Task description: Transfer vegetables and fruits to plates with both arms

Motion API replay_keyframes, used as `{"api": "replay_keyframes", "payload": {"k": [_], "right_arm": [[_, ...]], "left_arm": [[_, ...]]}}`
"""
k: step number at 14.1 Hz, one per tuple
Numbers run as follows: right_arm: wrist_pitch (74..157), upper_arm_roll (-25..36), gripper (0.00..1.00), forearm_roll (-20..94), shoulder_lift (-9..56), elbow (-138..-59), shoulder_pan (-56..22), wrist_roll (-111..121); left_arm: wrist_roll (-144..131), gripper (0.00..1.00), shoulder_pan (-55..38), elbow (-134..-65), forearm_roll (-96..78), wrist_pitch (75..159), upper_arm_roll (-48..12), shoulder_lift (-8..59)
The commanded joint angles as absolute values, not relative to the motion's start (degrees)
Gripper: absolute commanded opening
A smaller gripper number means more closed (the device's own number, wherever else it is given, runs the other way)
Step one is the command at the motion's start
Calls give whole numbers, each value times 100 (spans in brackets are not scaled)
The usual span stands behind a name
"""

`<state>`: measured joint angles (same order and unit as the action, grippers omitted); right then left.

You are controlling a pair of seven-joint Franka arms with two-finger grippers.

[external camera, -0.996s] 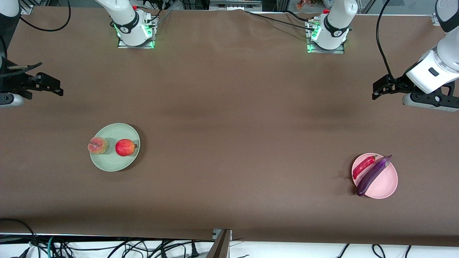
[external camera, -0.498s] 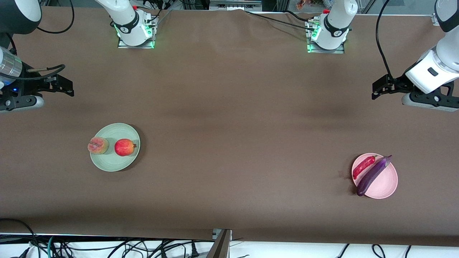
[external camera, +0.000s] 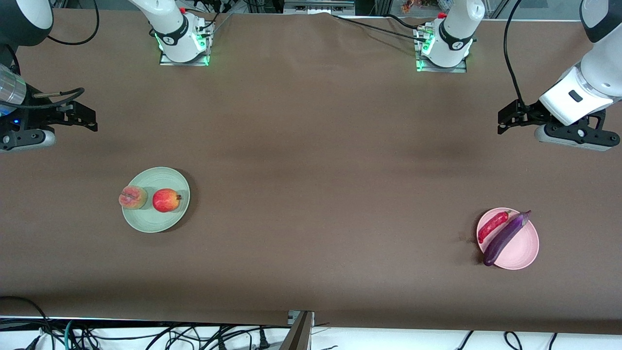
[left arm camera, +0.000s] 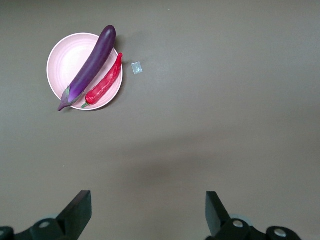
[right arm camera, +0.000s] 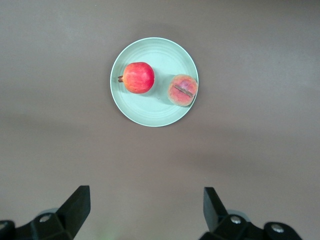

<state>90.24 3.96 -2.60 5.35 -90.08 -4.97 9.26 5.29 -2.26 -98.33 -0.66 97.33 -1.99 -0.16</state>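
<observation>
The pale green plate [external camera: 156,221] toward the right arm's end holds the peach [external camera: 132,197] and the red apple [external camera: 165,200] side by side. The pink plate [external camera: 524,249] toward the left arm's end holds the purple eggplant [external camera: 505,237] and the red chili [external camera: 492,226]. My right gripper [external camera: 87,118] is open and empty, up over bare table. My left gripper [external camera: 503,120] is open and empty, also over bare table. The right wrist view shows its gripper [right arm camera: 146,207], the plate [right arm camera: 150,110], the apple [right arm camera: 138,77] and the peach [right arm camera: 182,90]. The left wrist view shows its gripper [left arm camera: 148,210], the plate [left arm camera: 64,59], the eggplant [left arm camera: 92,65] and the chili [left arm camera: 105,85].
A small clear scrap [left arm camera: 136,68] lies on the brown table cloth beside the pink plate. The two arm bases [external camera: 182,39] [external camera: 444,43] stand along the table's edge farthest from the front camera. Cables hang past the edge nearest that camera.
My right gripper has come in from the table's end, over the cloth. My left gripper has shifted a little toward the table's middle. The apple has rolled slightly toward the peach.
</observation>
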Motion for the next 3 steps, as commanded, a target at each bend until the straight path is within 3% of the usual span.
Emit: {"api": "replay_keyframes", "payload": {"k": [1, 3], "right_arm": [[9018, 334, 100, -264, 413, -9132, -413, 914], [9000, 343, 100, -264, 413, -9132, -413, 958]], "left_arm": [[589, 100, -229, -9668, 62, 9598, -211, 26], [589, 100, -229, -9677, 62, 9598, -211, 26]]}}
